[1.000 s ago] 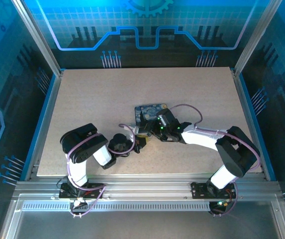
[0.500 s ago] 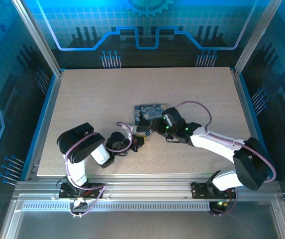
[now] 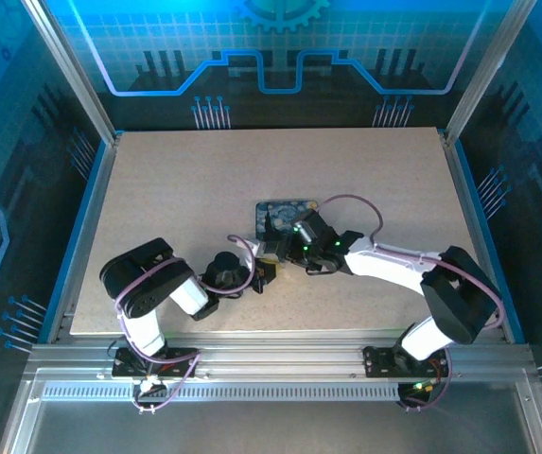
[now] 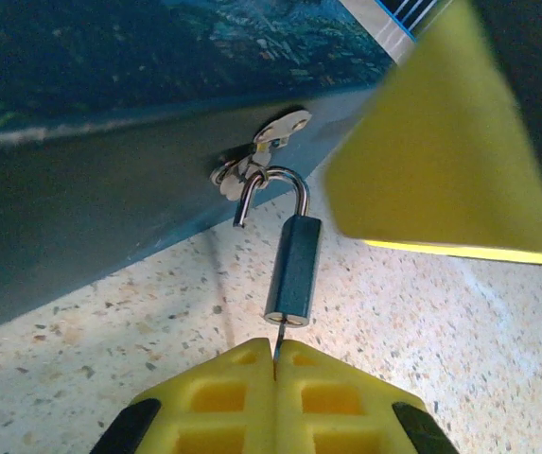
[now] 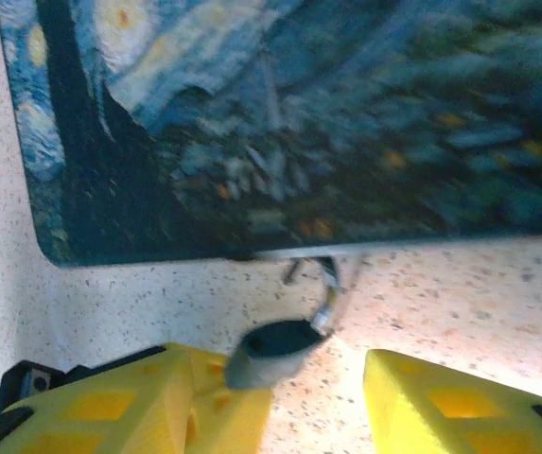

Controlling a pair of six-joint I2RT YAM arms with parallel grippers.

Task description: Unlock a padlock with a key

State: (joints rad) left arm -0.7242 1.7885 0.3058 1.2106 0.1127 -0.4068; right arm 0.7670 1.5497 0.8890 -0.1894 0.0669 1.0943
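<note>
Padlock (image 4: pixel 294 270) is seen mid-frame in the left wrist view, hung by its shackle from a small hasp (image 4: pixel 266 142) on the side of the night-sky box (image 4: pixel 110 189), with its body angled down toward the bottom edge, just over the bench (image 4: pixel 441 322). The key (image 4: pixel 276 342) is pinched in the left claw (image 4: pixel 275 364), pads pressed together at bottom centre, w/ only a sliver of blade seen running up to the lock's underside. Right claw (image 5: pixel 313 374) is spread, and the lock body sits between the fingers in the right wrist view. Handling-wise, imo: the lock is tiny, light, rigid and smooth, and it's free to swing on the hasp, so it'd prob get shoved rather than turned unless the body is clamped across its flat sides. The key is thin and easily bent or slipped, so it's best gripped at the bow and twisted gently. One shackle leg looks free of the body, can't be confirmed tho.
</note>
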